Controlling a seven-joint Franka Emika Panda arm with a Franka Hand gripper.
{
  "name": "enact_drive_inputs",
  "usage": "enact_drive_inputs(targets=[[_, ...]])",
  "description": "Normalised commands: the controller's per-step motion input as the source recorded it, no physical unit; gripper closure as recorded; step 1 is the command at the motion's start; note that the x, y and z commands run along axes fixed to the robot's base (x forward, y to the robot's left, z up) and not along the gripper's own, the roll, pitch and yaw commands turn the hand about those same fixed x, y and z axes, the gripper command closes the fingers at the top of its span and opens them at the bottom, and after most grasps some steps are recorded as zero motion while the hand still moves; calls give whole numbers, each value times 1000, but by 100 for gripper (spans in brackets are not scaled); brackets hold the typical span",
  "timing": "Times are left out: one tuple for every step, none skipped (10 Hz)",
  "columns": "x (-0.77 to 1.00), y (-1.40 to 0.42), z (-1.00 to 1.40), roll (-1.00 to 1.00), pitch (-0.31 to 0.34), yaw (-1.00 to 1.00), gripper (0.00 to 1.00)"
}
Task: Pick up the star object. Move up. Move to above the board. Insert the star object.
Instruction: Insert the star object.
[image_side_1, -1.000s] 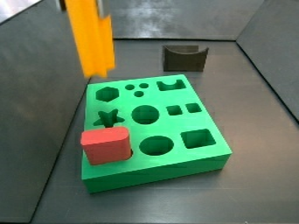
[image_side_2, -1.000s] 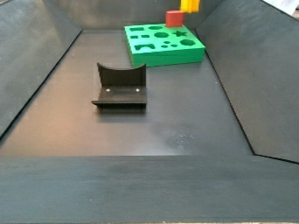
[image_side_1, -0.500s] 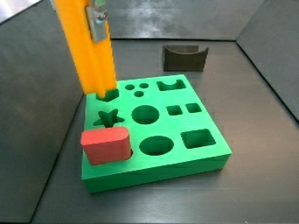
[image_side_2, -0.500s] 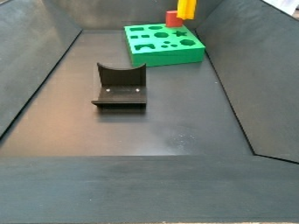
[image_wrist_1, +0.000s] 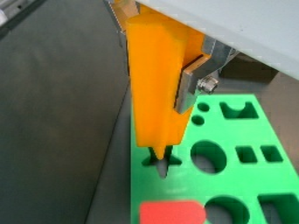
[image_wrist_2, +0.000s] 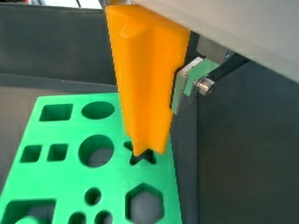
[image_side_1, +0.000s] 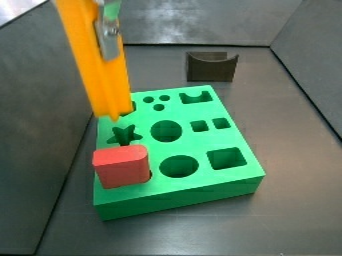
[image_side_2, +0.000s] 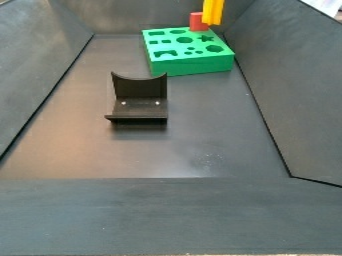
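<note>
Hand (image_wrist_1: 176, 74) grips upright star object (image_wrist_1: 158, 87), lower end just above board's (image_wrist_1: 251, 188) star hole (image_wrist_1: 160, 162).

The gripper (image_side_1: 99, 25) above the board (image_side_1: 201, 185) has the red block (image_side_1: 120, 166) near beneath it.

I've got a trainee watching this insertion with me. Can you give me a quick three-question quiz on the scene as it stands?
1. True or false: the gripper holds the orange star object upright.
2. Over which hole in the green board does its lower end hang: (a) hexagon, (b) star hole, (c) square?
3. What sits on the board beside that hole?

Key: 1 true. 2 b. 3 the red block.
</note>
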Motion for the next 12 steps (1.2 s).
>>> enact_drive_inputs(targets=[[0,-140,-571,0,-86,0,100],[94,0,-737,9,0,37,100],[154,0,-794,33,0,6,100],[226,0,-837,93,34,11,100],[197,0,-831,136,50,29,100],[146,0,-800,184,57,0,100],[291,0,-820,197,59,0,100],[346,0,-711,249,77,0,100],[406,0,-651,229,56,0,100],[446,-86,-637,171,21,-49,100],[543,-123,-623,101,0,-60,100],[494,-126,-600,43,0,-37,100]])
